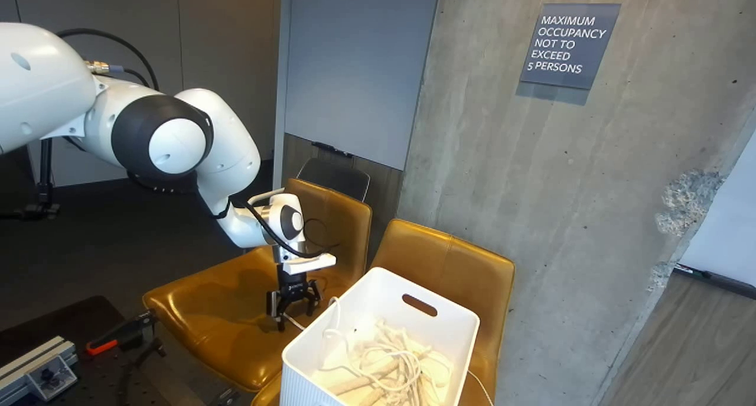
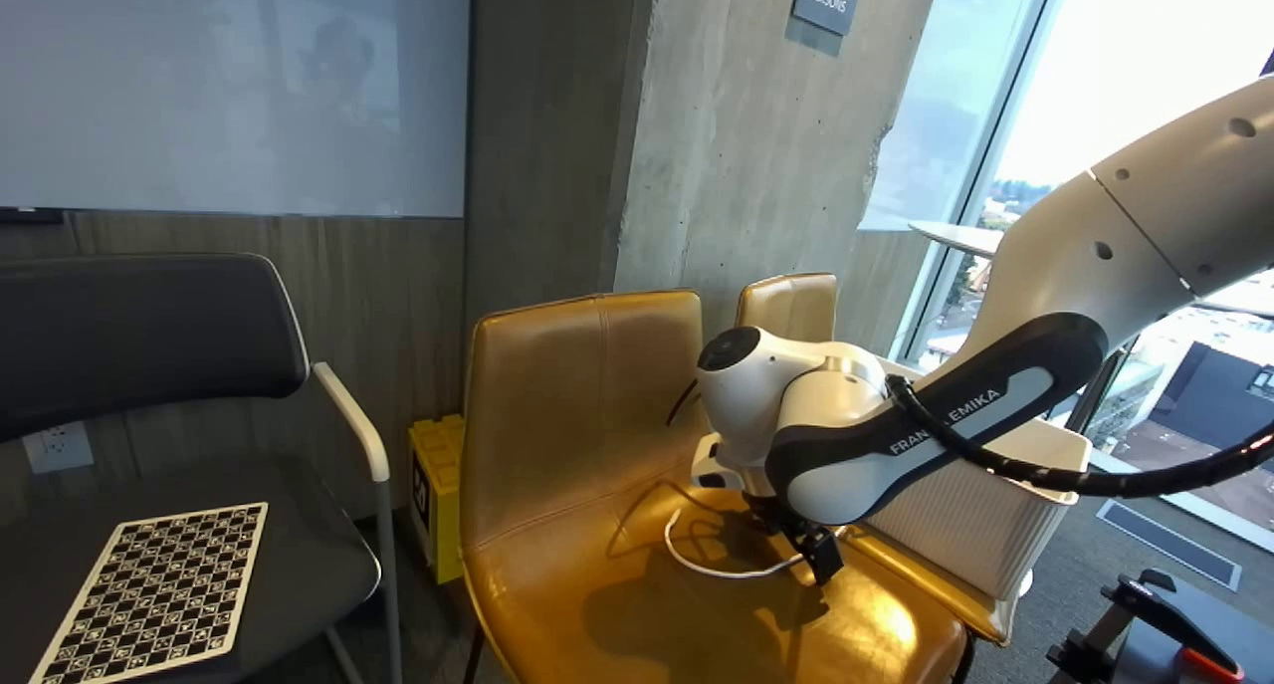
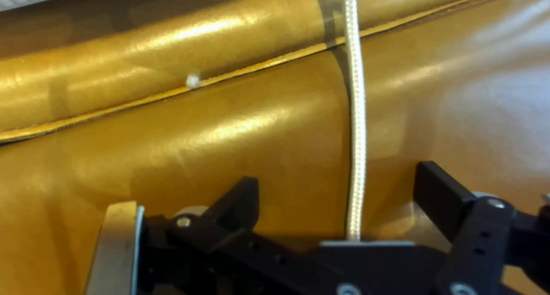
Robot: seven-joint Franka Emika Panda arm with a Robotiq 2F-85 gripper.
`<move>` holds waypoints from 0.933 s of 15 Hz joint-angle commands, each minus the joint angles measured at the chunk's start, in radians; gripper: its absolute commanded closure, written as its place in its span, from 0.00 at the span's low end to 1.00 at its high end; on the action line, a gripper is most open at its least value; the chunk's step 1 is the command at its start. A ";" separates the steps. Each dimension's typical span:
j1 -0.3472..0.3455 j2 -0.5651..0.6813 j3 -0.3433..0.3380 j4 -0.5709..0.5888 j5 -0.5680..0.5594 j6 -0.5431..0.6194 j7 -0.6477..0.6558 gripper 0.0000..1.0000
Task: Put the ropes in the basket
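Between the spread fingers (image 3: 245, 202) of the claw (image 3: 338, 196) runs a cord (image 3: 359, 114), ungripped. Just beside the claw stands the basket (image 1: 381, 299), most visible ropes (image 1: 404, 364) already inside; this length and a strand (image 1: 481, 388) outside its far side seem left.
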 commanded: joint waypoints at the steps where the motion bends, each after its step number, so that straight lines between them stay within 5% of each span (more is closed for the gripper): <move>1: 0.004 0.043 -0.021 0.049 0.000 0.005 -0.010 0.32; 10: 0.016 0.020 -0.021 0.037 0.020 -0.058 -0.002 1.00; 14: 0.021 -0.034 -0.023 -0.017 0.022 -0.063 0.019 1.00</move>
